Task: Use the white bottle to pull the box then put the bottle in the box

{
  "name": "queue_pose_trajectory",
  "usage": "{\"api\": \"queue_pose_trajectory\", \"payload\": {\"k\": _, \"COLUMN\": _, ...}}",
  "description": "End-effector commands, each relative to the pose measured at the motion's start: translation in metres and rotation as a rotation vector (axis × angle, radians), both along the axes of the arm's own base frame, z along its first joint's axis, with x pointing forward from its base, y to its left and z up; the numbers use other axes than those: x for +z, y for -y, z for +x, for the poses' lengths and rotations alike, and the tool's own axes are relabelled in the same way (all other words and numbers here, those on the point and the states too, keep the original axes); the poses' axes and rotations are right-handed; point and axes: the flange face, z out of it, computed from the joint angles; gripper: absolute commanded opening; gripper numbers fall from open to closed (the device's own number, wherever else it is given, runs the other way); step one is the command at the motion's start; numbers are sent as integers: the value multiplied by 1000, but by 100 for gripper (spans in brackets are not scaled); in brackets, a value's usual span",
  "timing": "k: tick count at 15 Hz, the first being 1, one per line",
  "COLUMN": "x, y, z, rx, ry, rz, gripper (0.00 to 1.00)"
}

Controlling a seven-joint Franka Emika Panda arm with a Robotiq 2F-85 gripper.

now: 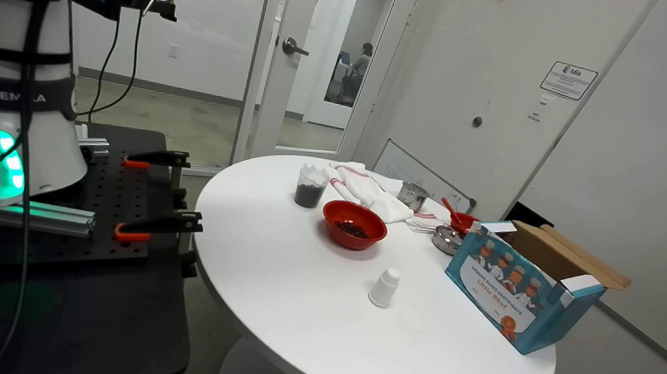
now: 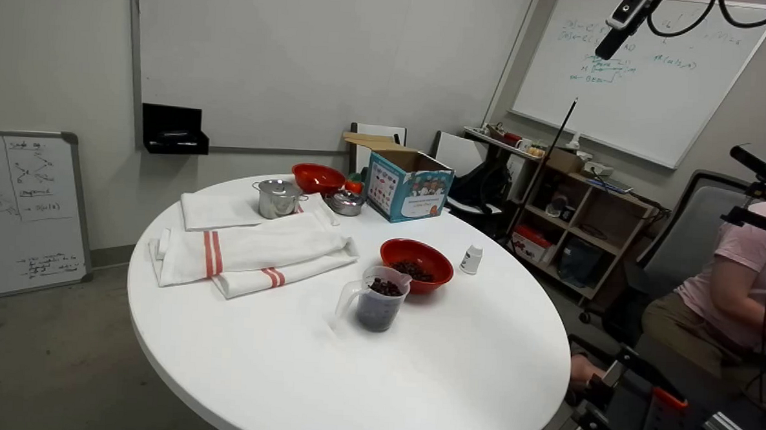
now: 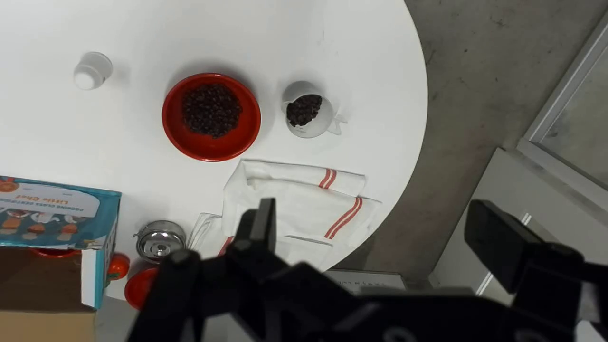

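The white bottle (image 1: 384, 288) stands upright on the round white table, apart from other things; it also shows in an exterior view (image 2: 471, 259) and in the wrist view (image 3: 93, 71). The blue box (image 1: 493, 295) stands near the table's edge with its top open and brown flaps raised; it also shows in an exterior view (image 2: 410, 189) and at the lower left of the wrist view (image 3: 52, 209). Something red shows inside its opening there. My gripper (image 3: 373, 213) is open and empty, high above the table. The bottle and box lie off to its left in the wrist view.
A red bowl (image 3: 240, 135) of dark beans stands near the bottle. A clear measuring cup (image 2: 379, 313) holds more beans. White towels (image 3: 294, 204), a steel pot (image 2: 279, 201), a lidded pan (image 3: 161, 241), a tomato (image 3: 118, 266) and another red bowl (image 2: 317, 178) are near the box.
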Motion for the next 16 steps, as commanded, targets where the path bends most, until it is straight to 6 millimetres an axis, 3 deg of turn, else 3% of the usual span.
{"api": "queue_pose_trajectory", "payload": {"k": 1, "x": 0, "y": 0, "z": 0, "rx": 0, "ry": -1, "rz": 0, "gripper": 100}}
{"api": "queue_pose_trajectory", "payload": {"k": 4, "x": -2, "y": 2, "z": 3, "rx": -23, "ry": 4, "rz": -6, "gripper": 100}}
{"api": "queue_pose_trajectory", "payload": {"k": 10, "x": -27, "y": 38, "z": 23, "rx": -256, "ry": 84, "rz": 15, "gripper": 100}}
{"api": "queue_pose_trajectory", "payload": {"k": 16, "x": -83, "y": 60, "z": 54, "rx": -388, "ry": 55, "rz": -41, "gripper": 100}}
